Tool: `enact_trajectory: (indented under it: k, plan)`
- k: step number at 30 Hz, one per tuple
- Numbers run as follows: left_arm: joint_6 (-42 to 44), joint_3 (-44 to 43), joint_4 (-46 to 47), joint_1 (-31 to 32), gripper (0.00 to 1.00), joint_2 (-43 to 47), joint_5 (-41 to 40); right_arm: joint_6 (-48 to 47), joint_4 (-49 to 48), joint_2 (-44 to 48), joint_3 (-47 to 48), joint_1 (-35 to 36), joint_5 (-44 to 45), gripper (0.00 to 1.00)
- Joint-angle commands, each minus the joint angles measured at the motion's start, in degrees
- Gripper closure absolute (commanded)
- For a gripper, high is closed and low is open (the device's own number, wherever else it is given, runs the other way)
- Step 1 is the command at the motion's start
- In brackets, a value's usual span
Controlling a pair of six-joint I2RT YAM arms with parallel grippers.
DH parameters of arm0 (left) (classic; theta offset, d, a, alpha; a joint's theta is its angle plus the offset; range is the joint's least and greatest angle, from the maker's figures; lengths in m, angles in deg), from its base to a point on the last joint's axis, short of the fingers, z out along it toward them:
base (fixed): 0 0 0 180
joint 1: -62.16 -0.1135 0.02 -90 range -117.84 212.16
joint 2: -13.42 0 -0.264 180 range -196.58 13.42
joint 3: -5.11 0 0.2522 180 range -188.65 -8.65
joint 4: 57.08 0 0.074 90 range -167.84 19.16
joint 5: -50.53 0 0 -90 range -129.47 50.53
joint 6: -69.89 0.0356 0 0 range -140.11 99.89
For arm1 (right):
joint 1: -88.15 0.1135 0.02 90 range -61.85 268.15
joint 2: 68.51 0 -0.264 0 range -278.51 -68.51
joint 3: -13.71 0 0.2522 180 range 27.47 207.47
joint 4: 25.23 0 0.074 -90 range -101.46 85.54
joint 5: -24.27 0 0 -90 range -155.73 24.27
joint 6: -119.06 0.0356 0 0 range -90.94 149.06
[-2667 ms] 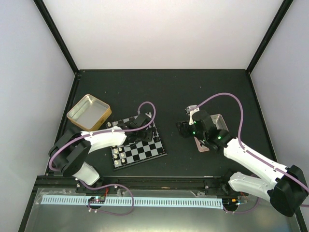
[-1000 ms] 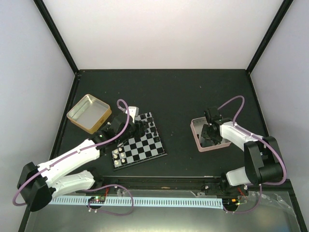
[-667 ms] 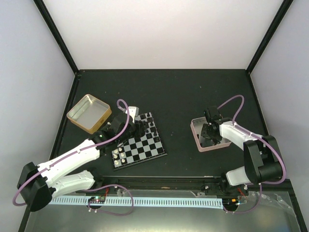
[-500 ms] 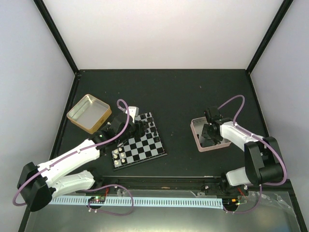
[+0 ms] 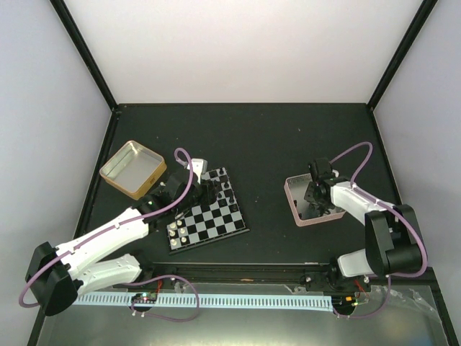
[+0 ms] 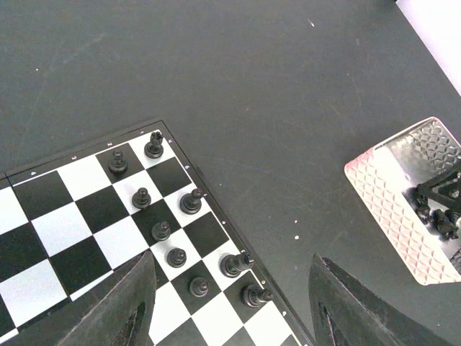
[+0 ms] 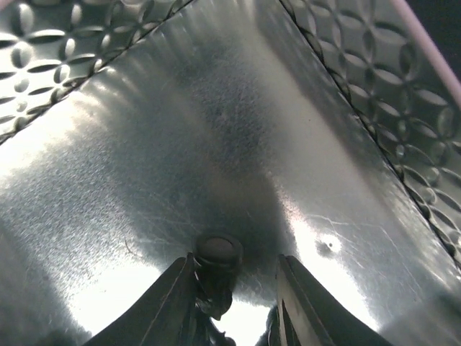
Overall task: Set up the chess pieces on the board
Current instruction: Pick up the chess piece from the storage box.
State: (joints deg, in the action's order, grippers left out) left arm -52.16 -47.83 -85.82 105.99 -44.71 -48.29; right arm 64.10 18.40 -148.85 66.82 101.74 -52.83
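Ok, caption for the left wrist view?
Open left gripper above board corner, black chess pieces in two rows, pink-rimmed tin nearby.

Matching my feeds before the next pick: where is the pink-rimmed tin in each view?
Top external: pink-rimmed tin right of centre, right of the board.
Left wrist: tin at the right edge, mid-height.
Right wrist: tin interior fills the frame.
Shared landmark: the right gripper inside it.

My left gripper (image 5: pixel 204 189) is covering the board's (image 5: pixel 216 220) far-left squares from above; my left wrist view is cropping it too. My right gripper (image 5: pixel 315 196) is hiding the pink tin's (image 5: pixel 291 193) contents, and the dark piece (image 7: pixel 218 254) between its fingers is blurring beyond naming.
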Motion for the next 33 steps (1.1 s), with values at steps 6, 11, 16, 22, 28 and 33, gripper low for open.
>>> enact_trajectory:
  k: [6, 11, 16, 22, 28, 33]
  plan:
    - [0.71, -0.22, 0.08, -0.48, 0.41, 1.3, 0.16, 0.11, -4.58, -3.43, -0.51, -1.33, -2.42, 0.75]
    - [0.67, 0.14, 0.21, -0.48, 0.4, 1.94, 0.63, -0.56, -6.75, -3.85, -1.82, -2.1, -3.97, 0.83]
    - [0.53, 0.79, 1.13, -0.5, 0.38, 2.96, 1.64, -2.03, -8.71, -2.3, -2.09, -3.3, -7.35, 0.9]
    - [-0.22, 2.74, 4.81, -0.44, 0.33, 5.77, 4.97, 1.02, -8.81, 8.45, -2.04, -3.3, -15.58, 0.9]
    - [-2.64, 4.62, 8.98, -0.58, 0.31, 7.43, 11.1, 12.1, -16.02, 18.43, -5.43, -3.08, -33.81, 0.9]
    - [-6.08, 7.8, 15.47, -0.5, 0.23, 8.99, 18.57, 28.09, -27.02, 25.28, -10.83, 2.74, -40.39, 0.9]
